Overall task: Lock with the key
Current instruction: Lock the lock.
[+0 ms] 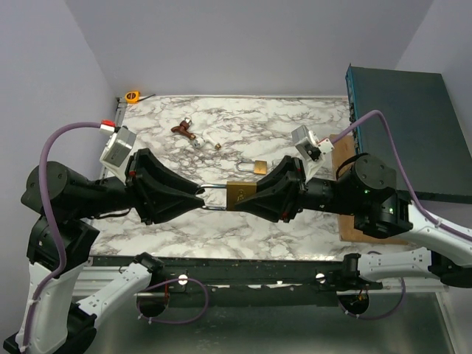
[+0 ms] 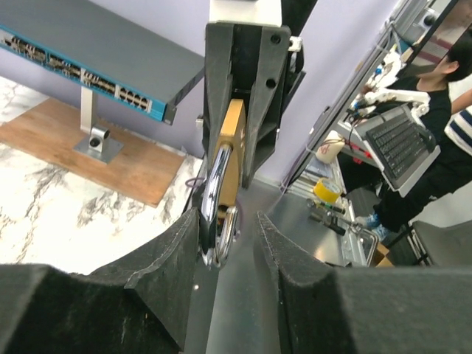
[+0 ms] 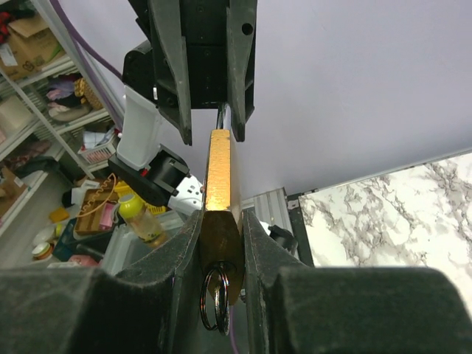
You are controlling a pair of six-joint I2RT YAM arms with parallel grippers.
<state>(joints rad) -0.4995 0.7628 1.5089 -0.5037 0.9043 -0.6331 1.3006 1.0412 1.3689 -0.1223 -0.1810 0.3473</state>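
A brass padlock hangs in the air between my two grippers, above the marble table. Its steel shackle points left. My right gripper is shut on the padlock body, with the key in its bottom; a key ring hangs from the key. My left gripper is round the shackle. In the left wrist view the shackle lies against the left finger, with a gap to the right finger.
A second padlock lies on the table behind the grippers. A brown-handled key bunch and small loose pieces lie farther back. A yellow tape measure is at the back left. A network switch stands at the right on a wooden board.
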